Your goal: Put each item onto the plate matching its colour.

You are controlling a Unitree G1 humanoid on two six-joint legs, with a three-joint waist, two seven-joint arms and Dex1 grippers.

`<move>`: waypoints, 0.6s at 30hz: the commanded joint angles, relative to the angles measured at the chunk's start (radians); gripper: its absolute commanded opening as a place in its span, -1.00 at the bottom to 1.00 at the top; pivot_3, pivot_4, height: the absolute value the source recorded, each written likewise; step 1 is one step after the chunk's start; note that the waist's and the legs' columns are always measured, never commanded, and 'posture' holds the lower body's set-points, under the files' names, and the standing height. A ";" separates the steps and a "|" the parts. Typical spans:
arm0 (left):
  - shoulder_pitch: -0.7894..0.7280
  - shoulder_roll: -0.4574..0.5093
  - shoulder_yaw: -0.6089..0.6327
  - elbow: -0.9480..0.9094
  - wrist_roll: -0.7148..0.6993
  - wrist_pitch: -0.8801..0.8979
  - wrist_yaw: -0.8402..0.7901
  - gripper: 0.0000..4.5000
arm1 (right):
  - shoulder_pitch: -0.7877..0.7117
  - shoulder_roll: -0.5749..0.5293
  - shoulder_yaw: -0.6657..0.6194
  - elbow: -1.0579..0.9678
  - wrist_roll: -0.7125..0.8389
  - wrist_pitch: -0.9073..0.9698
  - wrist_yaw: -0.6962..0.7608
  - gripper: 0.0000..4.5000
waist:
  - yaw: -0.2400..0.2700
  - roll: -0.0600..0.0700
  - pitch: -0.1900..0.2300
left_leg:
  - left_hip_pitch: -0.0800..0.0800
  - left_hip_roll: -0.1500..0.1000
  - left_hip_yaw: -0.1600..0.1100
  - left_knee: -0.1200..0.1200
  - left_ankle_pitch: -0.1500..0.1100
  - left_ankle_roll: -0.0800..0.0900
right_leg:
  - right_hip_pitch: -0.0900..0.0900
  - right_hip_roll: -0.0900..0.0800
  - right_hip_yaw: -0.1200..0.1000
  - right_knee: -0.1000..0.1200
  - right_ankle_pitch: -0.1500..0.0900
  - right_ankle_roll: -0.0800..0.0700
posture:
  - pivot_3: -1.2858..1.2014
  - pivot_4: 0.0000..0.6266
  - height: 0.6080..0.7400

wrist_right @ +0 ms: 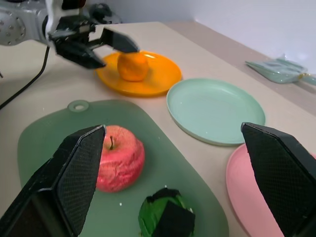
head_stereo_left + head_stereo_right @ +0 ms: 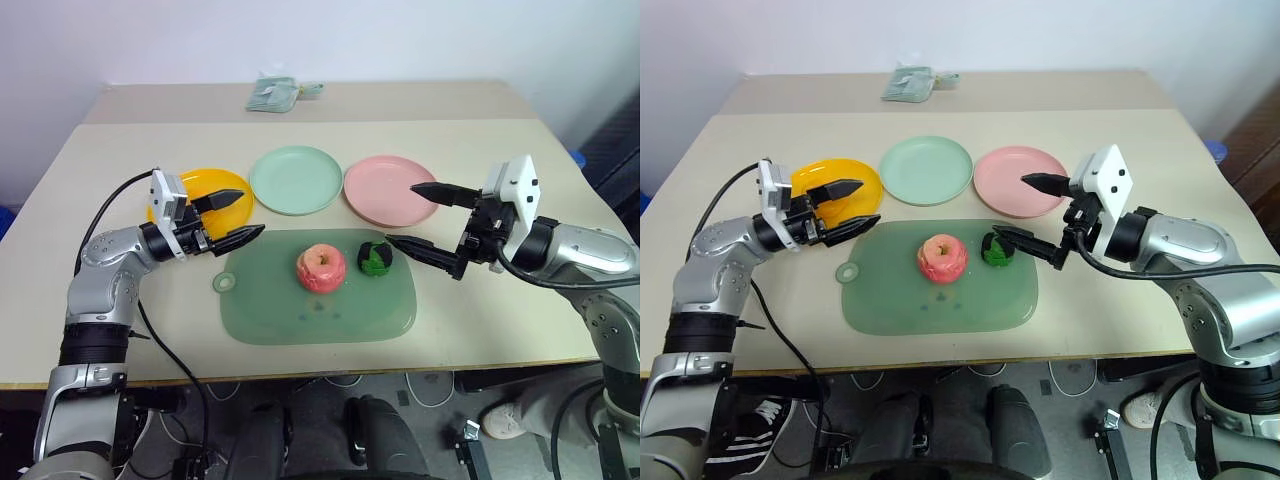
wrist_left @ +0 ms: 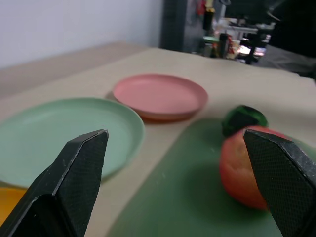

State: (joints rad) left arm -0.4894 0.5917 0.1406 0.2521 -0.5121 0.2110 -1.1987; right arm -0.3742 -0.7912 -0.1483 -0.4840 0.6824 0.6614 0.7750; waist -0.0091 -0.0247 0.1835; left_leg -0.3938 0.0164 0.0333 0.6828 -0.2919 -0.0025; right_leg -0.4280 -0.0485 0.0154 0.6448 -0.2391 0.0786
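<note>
A pink-red apple [image 2: 320,268] and a dark green-and-black ball [image 2: 376,259] sit side by side on the translucent green board [image 2: 300,320]. Behind the board stand the orange-yellow plate [image 2: 210,183], the mint green plate [image 2: 296,179] and the pink plate [image 2: 385,195] in a row. The round orange fruit [image 1: 133,66] rests on the orange-yellow plate [image 1: 163,74]. My left gripper [image 2: 250,213] hovers open over that plate's near edge, pointing toward the apple. My right gripper [image 2: 402,213] is open just right of the green ball, empty.
A small pale green cloth bundle [image 2: 275,92] lies at the table's far edge. Bare tabletop lies left of the orange-yellow plate and right of the pink plate. The board's loop handle [image 2: 225,283] points left.
</note>
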 commanded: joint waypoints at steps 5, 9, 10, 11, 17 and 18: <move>0.021 0.028 0.029 -0.039 -0.020 -0.010 -0.033 0.98 | -0.052 0.027 0.049 -0.027 0.002 0.003 -0.002 1.00 | -0.002 0.000 0.000 | 0.000 0.000 0.000 0.000 0.000 0.000 | 0.000 0.000 0.000 0.000 0.000 0.000 | 0.03 -0.52 0.91; 0.058 0.055 0.048 -0.059 -0.038 -0.011 -0.078 0.98 | -0.114 0.039 0.128 -0.025 -0.009 0.070 -0.019 1.00 | -0.008 0.000 0.000 | 0.000 0.000 0.000 0.000 0.000 0.000 | -0.001 0.000 0.000 0.000 0.000 0.000 | 0.03 -0.52 0.91; 0.071 0.066 0.055 -0.062 -0.043 -0.019 -0.097 0.98 | -0.132 0.041 0.154 -0.023 -0.014 0.084 -0.017 1.00 | -0.009 0.000 0.000 | 0.000 0.000 0.000 0.000 0.000 0.000 | -0.001 -0.001 0.001 0.000 0.000 0.000 | 0.03 -0.52 0.91; 0.084 0.079 0.061 -0.064 -0.051 -0.018 -0.120 0.98 | -0.151 0.041 0.180 -0.021 -0.015 0.100 -0.007 1.00 | -0.009 0.000 0.000 | 0.000 0.001 0.000 -0.001 0.000 0.000 | -0.001 -0.002 0.000 0.000 0.000 0.000 | 0.03 -0.52 0.91; 0.112 0.139 0.094 -0.022 -0.065 -0.035 -0.200 0.98 | -0.294 0.130 0.375 0.068 -0.097 0.159 -0.005 1.00 | -0.006 0.001 0.000 | 0.000 0.001 0.000 -0.001 0.000 0.000 | -0.002 -0.003 0.000 0.001 -0.001 -0.001 | 0.03 -0.52 0.91; 0.110 0.139 0.095 -0.017 -0.064 -0.036 -0.203 0.98 | -0.304 0.140 0.388 0.077 -0.112 0.158 -0.004 1.00 | -0.004 0.000 0.000 | 0.000 0.001 0.000 -0.001 0.000 0.000 | -0.002 -0.003 0.000 0.000 -0.001 -0.002 | 0.03 -0.52 0.91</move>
State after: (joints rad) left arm -0.3669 0.7177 0.2126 0.2354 -0.5578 0.1907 -1.3904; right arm -0.6577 -0.6590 0.2270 -0.4081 0.5945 0.8230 0.7725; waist -0.0127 -0.0242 0.1838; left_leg -0.3944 0.0171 0.0332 0.6814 -0.2919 -0.0024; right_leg -0.4303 -0.0519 0.0157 0.6451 -0.2397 0.0770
